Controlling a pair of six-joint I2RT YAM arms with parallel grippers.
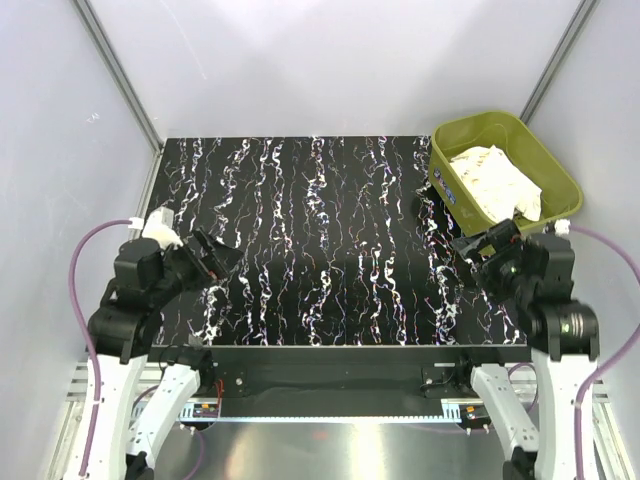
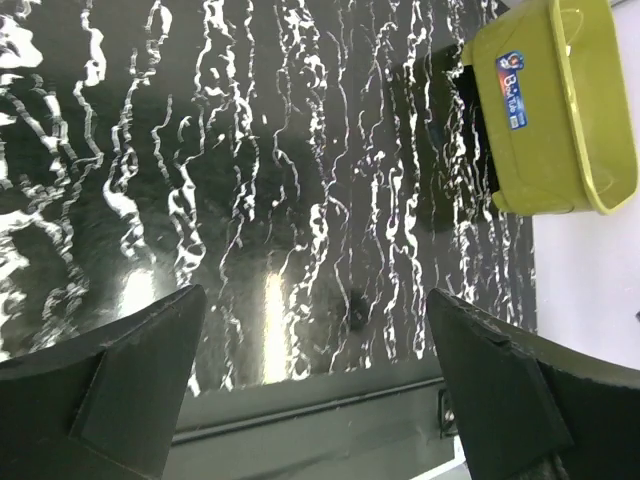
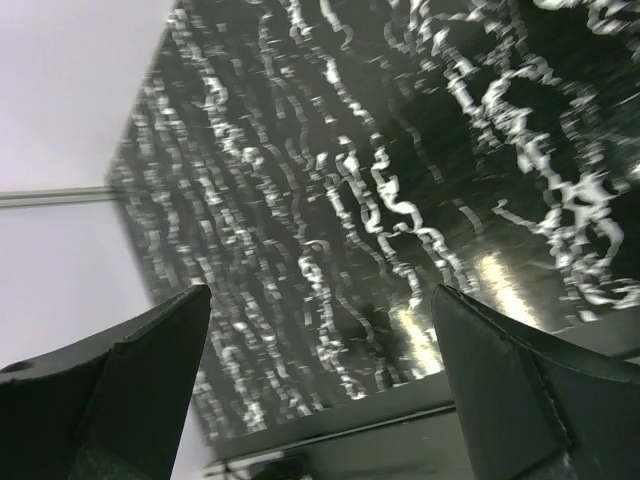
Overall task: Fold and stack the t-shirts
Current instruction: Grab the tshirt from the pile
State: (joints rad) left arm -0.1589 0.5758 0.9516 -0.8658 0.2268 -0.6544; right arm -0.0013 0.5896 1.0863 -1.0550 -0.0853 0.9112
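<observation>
The t-shirt (image 1: pixel 495 180) lies crumpled in the green bin (image 1: pixel 481 123) at the far right corner of the table (image 1: pixel 320 250), just beyond the right gripper (image 3: pixel 315 290). The left gripper (image 2: pixel 315 292) is well apart. Both stand wide and empty.

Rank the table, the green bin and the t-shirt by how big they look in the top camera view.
Largest to smallest:
1. table
2. green bin
3. t-shirt, crumpled inside the bin
</observation>
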